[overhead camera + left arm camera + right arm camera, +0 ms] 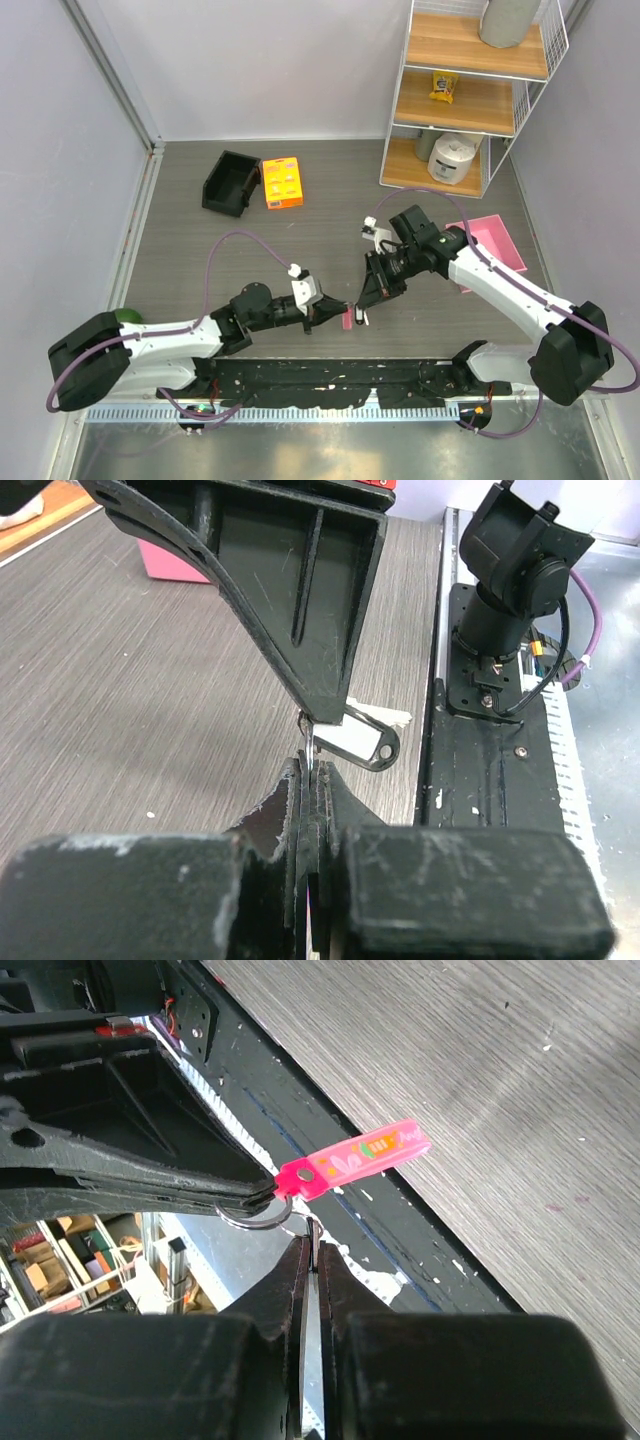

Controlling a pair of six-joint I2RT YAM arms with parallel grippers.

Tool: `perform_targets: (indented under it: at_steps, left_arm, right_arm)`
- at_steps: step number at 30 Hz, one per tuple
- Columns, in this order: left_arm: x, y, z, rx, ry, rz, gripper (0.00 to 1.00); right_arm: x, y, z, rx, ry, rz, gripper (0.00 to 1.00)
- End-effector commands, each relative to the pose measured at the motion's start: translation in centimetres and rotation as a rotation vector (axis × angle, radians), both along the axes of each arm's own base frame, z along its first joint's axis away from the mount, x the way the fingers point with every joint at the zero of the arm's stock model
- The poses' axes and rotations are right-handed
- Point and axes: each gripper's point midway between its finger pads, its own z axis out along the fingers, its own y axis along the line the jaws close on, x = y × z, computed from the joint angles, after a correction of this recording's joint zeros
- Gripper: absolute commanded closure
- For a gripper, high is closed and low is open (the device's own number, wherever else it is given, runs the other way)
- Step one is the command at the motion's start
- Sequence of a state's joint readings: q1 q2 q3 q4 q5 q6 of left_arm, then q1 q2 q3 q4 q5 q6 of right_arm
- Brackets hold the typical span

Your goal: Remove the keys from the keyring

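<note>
Nearest, just past the arm bases, the two grippers meet low over the grey table (200, 240). The left gripper (335, 311) is clamped on one end of the pink keyring (358, 1154), and the keyring's metal ring (250, 1222) hangs beneath. The right gripper (364, 300) is pinched together on the thin metal ring of a white-tagged keyring that meets that ring. Farther back sit a black bin (231, 182), an orange box (282, 182) and a pink tray (497, 240).

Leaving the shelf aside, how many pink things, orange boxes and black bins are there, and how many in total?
Pink: 2, the tray and the keyring
Orange: 1, the box
Black: 1, the bin
Total: 4
</note>
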State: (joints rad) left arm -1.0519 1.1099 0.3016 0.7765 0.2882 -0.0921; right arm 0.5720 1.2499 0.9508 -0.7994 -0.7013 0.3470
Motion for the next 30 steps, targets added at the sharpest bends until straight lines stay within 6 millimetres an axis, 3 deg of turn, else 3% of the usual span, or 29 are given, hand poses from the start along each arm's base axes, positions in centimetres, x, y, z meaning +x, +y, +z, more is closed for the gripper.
perform_targets:
  at_steps: [1,2,3,5,13,30]
  left_arm:
    - [-0.1,-0.1,3.2,-0.096,-0.065,-0.005,0.82]
    - [0.1,-0.1,3.0,-0.095,-0.057,0.004,0.61]
    - [0.4,0.1,2.9,-0.1,-0.044,0.027,0.49]
    - [0.5,0.4,3.0,-0.12,-0.044,0.045,0.4]
    - [0.4,-0.7,2.5,-0.092,-0.02,0.011,0.42]
    - [0.9,-3.4,1.8,-0.047,-0.011,-0.007,0.43]
  right_arm:
    - [0.6,-0.6,-0.3,-0.023,-0.049,-0.029,0.95]
    - [0.6,-0.6,0.0,-0.019,-0.054,-0.029,0.95]
    - [0.6,-0.7,0.3,-0.018,-0.062,-0.029,0.95]
    - [0.8,-0.7,0.8,-0.014,-0.077,-0.028,0.95]
    - [0.8,-0.8,2.2,-0.008,-0.1,-0.015,0.95]
    - [0.1,-0.8,2.8,0.001,-0.098,0.008,0.95]
